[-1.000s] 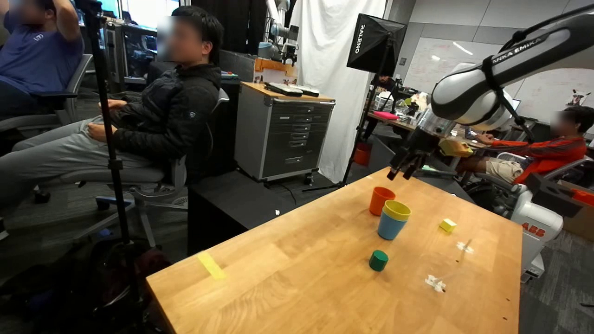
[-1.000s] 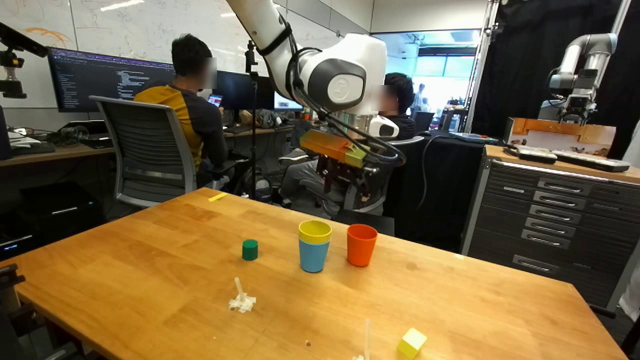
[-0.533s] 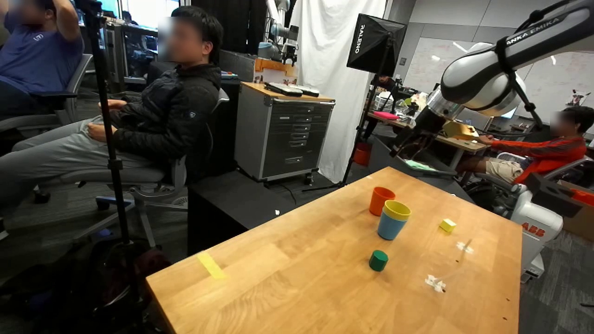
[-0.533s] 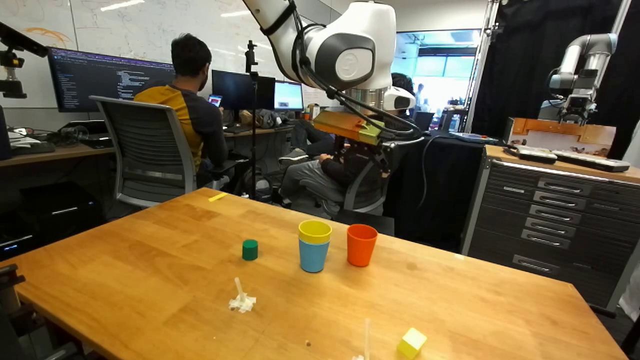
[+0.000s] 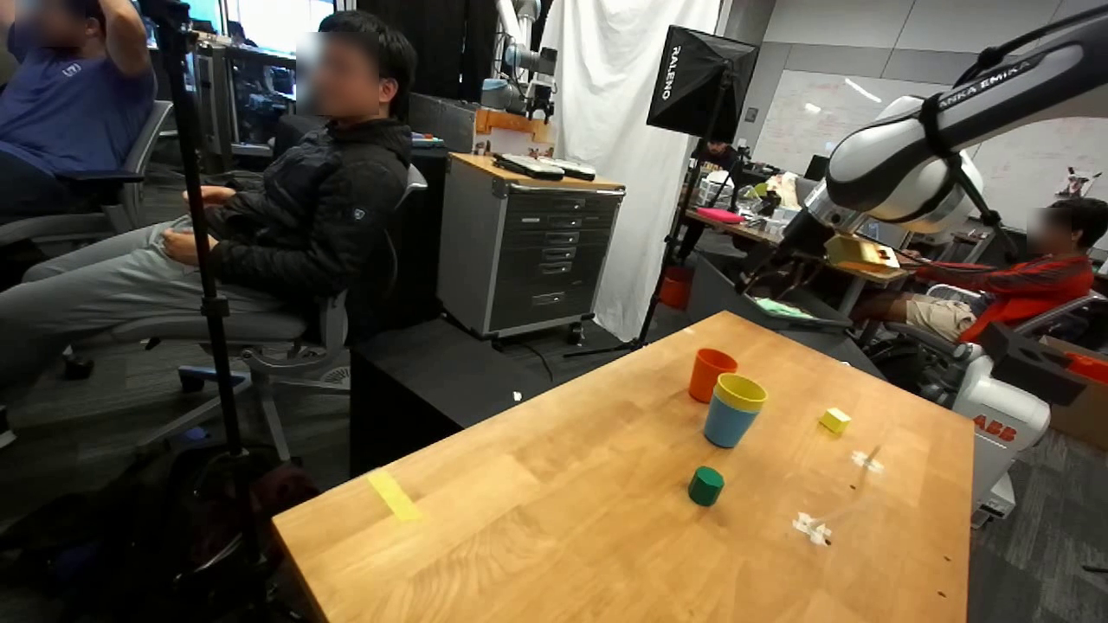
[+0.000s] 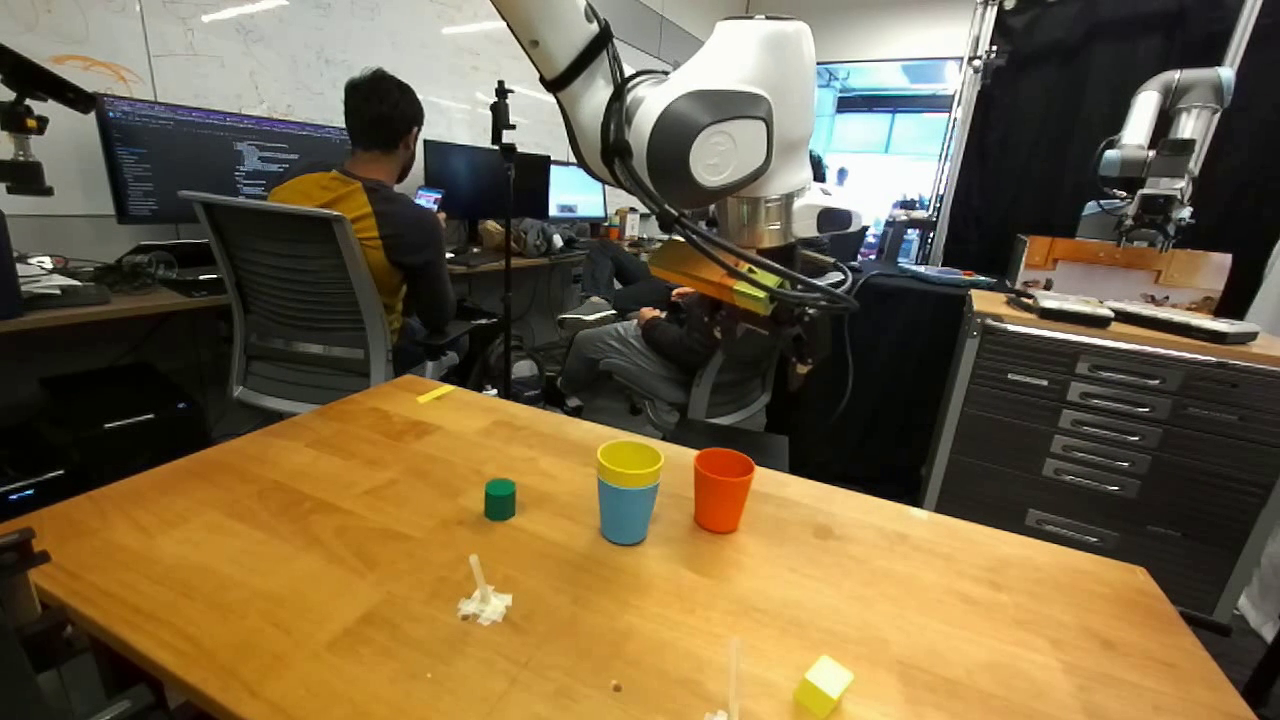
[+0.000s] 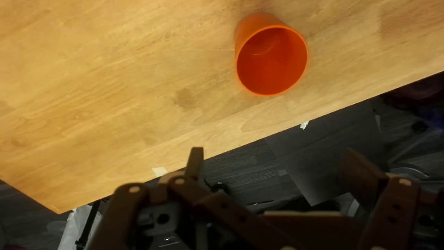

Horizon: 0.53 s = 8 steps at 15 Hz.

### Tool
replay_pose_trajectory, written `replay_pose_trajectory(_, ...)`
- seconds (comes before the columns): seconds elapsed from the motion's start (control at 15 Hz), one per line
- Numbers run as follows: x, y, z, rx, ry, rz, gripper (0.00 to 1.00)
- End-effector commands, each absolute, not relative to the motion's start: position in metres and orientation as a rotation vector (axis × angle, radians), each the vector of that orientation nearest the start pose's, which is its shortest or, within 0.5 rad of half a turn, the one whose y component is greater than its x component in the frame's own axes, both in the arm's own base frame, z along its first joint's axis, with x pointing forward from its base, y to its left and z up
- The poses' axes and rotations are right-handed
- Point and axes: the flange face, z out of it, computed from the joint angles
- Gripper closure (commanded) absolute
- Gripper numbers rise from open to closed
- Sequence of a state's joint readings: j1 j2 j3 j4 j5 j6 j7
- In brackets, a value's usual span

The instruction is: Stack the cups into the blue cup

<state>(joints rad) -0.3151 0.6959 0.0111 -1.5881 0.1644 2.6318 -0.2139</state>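
The blue cup (image 5: 730, 426) (image 6: 627, 516) stands upright on the table in both exterior views. The yellow cup (image 5: 738, 396) (image 6: 630, 476) sits nested in it, its upper part showing above the blue rim. The orange-red cup (image 5: 710, 381) (image 6: 721, 500) stands upright and empty beside them. It also shows in the wrist view (image 7: 272, 64), upper right of centre; the yellow and blue cups are out of that view. My gripper (image 7: 274, 154) is open with nothing between its fingers. It hangs well above the table's far edge, higher than the orange-red cup and apart from it (image 6: 768, 352).
A dark green block (image 5: 706, 486) (image 6: 500, 500) and a pale yellow cube (image 5: 836, 421) (image 6: 825, 686) lie on the wooden table (image 5: 554, 502). Thin clear sticks stand in white tape patches (image 6: 485, 605) (image 5: 814, 529). The table edge runs below the orange-red cup in the wrist view.
My gripper has risen away from the cups and moved rightward in an exterior view, dipping slightly in the last half second. The cups and blocks have not moved.
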Motion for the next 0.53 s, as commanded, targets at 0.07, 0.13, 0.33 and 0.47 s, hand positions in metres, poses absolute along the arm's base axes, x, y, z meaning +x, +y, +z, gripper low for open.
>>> replay_pose_trajectory(0.07,0.702,-0.233,0.249,-3.037,0.416,-0.574,0.0)
replay_pose_trajectory(0.13,0.704,-0.234,0.246,-3.037,0.42,-0.569,0.0)
replay_pose_trajectory(0.33,0.705,-0.238,0.235,-3.03,0.435,-0.55,0.0)
replay_pose_trajectory(0.47,0.706,-0.242,0.227,-3.033,0.446,-0.534,0.0)
